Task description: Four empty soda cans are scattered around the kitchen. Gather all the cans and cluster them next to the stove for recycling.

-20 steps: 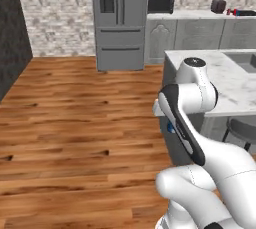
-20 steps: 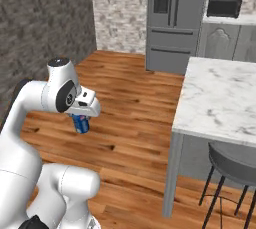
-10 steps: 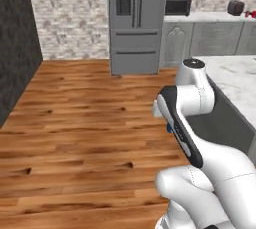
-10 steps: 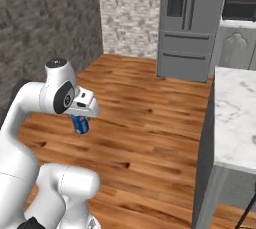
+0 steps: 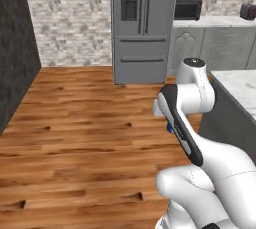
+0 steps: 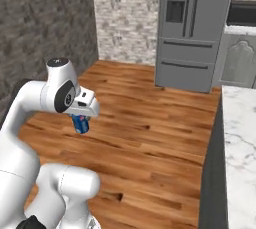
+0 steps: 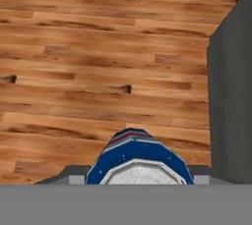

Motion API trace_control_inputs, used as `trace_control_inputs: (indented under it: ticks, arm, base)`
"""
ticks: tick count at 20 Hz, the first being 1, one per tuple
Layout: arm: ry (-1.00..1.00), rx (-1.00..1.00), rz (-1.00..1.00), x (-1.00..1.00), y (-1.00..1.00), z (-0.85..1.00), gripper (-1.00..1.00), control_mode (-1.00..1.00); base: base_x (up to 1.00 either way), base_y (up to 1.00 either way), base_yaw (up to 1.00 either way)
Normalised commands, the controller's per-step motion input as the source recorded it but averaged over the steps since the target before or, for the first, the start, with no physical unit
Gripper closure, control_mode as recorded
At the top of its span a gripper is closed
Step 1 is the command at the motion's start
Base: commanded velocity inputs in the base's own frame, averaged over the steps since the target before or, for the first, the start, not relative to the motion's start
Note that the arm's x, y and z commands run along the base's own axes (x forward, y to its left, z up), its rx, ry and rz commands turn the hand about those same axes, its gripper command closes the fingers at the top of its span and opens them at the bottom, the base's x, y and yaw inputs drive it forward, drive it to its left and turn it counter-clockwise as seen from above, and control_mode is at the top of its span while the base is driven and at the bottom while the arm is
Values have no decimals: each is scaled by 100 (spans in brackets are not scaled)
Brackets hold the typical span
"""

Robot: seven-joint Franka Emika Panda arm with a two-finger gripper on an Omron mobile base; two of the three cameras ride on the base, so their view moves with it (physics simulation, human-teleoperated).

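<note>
A blue soda can (image 6: 80, 124) with a silvery top hangs over the wooden floor, and my gripper (image 6: 80, 119) is shut on it, low in front of the arm. In the hand view the can (image 7: 139, 155) sits between my fingertips (image 7: 73, 178), seen from its top end. A sliver of the blue can (image 5: 170, 129) peeks out behind the forearm in the left base view. The stove is out of view.
A grey fridge (image 5: 144, 28) stands ahead against the back wall, with a microwave (image 5: 188, 9) on the counter to its right. The marble-topped island (image 6: 241, 138) is close on the right; its dark side (image 7: 229, 96) shows in the hand view. A dark wall (image 5: 15, 48) bounds the left.
The whole scene has slid to the right in both base views, so the camera has moved with the base. The arm keeps its pose and the can stays in the gripper.
</note>
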Motion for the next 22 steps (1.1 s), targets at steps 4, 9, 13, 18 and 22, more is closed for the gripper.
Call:
trace_control_inputs:
  ticks: [4, 9, 13, 18, 22]
  arm:
    - [0, 0, 0, 0, 0, 0, 100, 100]
    - [0, 0, 0, 0, 0, 0, 100, 100]
    - [0, 0, 0, 0, 0, 0, 100, 100]
    - [0, 0, 0, 0, 0, 0, 100, 100]
    - [0, 0, 0, 0, 0, 0, 100, 100]
  base:
    - [100, 15, 0]
    - [100, 10, 0]
    - [100, 8, 0]
    - [100, 5, 0]
    - [100, 3, 0]
